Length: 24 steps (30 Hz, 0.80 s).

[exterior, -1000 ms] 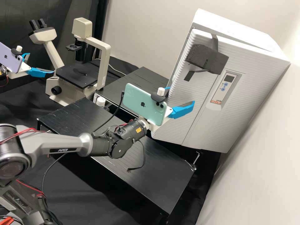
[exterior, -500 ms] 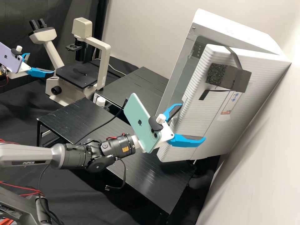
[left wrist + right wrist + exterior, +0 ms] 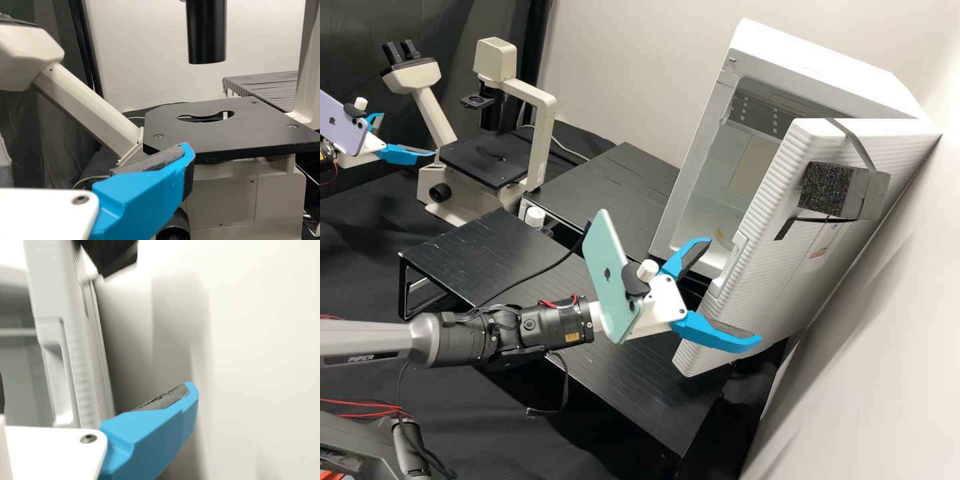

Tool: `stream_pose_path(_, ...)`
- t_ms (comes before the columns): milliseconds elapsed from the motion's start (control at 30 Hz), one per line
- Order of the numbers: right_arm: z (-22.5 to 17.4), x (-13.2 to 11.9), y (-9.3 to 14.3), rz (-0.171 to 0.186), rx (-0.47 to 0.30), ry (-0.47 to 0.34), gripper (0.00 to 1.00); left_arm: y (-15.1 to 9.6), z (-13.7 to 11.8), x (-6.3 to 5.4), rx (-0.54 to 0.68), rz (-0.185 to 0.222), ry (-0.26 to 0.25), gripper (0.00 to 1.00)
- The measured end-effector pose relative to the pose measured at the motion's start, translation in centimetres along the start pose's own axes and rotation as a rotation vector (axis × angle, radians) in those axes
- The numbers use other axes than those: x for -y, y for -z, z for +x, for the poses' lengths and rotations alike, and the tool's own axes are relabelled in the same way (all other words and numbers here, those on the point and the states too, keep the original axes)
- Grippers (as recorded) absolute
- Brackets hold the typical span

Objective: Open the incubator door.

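Evidently grasps nothing with the white, blue-fingered right gripper (image 3: 733,290), spread beside the ribbed white incubator door (image 3: 773,247), ajar at right; could close it by pushing toward far left.

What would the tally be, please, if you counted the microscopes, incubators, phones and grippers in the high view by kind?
Microscope: 1
Incubator: 1
Phones, namely purple phone and green phone: 2
Grippers, namely left gripper and right gripper: 2
Total: 6
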Motion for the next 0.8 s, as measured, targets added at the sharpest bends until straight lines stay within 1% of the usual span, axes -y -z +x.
stream_pose_path(67, -0.8, -0.1, 0.8, -0.005, -0.056, -0.020, 1.00, 0.0, 0.0, 0.0, 0.000, 0.000, 0.000, 1.00)
stream_pose_path(100, -1.1, -0.2, 1.1, -0.020, -0.080, -0.034, 1.00, 0.0, 0.0, 0.0, 0.000, 0.000, 0.000, 1.00)
stream_pose_path(133, -1.6, -0.2, 1.5, -0.024, -0.111, -0.049, 1.00, 0.0, 0.0, 0.0, 0.000, 0.000, 0.000, 1.00)
stream_pose_path(200, -2.5, -0.1, 2.4, -0.013, -0.172, -0.070, 1.00, 0.0, 0.0, 0.0, 0.000, 0.000, 0.000, 1.00)
stream_pose_path(267, -3.3, -0.1, 2.9, 0.013, -0.235, -0.081, 1.00, 0.0, 0.0, 0.0, 0.000, 0.000, 0.000, 1.00)
stream_pose_path(300, -3.7, 0.0, 3.2, 0.031, -0.275, -0.080, 1.00, 0.0, 0.0, 0.0, 0.000, 0.000, 0.000, 1.00)
stream_pose_path(333, -4.0, 0.1, 3.3, 0.064, -0.310, -0.068, 1.00, 0.0, 0.0, 0.0, 0.000, 0.000, 0.000, 1.00)
stream_pose_path(367, -4.3, 0.4, 3.7, 0.099, -0.379, -0.040, 1.00, 0.0, 0.0, 0.0, 0.000, 0.000, 0.000, 1.00)
stream_pose_path(400, -4.6, 0.6, 3.8, 0.126, -0.426, -0.025, 1.00, 0.0, 0.0, 0.0, 0.000, 0.000, 0.000, 1.00)
stream_pose_path(433, -4.8, 0.9, 4.0, 0.163, -0.465, -0.001, 1.00, 0.0, 0.0, 0.0, 0.000, 0.000, 0.000, 1.00)
stream_pose_path(467, -5.0, 1.3, 4.2, 0.187, -0.523, 0.031, 1.00, 0.0, 0.0, 0.0, 0.000, 0.000, 0.000, 1.00)
stream_pose_path(500, -5.2, 1.6, 4.2, 0.227, -0.557, 0.061, 1.00, 0.0, 0.0, 0.0, 0.000, 0.000, 0.000, 1.00)
stream_pose_path(567, -5.5, 2.2, 4.3, 0.257, -0.620, 0.101, 1.00, 0.0, 0.0, 0.0, 0.000, 0.000, 0.000, 1.00)
stream_pose_path(633, -5.6, 2.9, 4.3, 0.288, -0.656, 0.143, 1.00, 0.0, 0.0, 0.0, 0.000, 0.000, 0.000, 1.00)
stream_pose_path(733, -5.7, 4.0, 4.1, 0.321, -0.668, 0.205, 1.00, 0.0, 0.0, 0.0, 0.000, 0.000, 0.000, 1.00)
stream_pose_path(800, -5.6, 4.6, 4.1, 0.332, -0.663, 0.239, 1.00, 0.0, 0.0, 0.0, 0.000, 0.000, 0.000, 1.00)
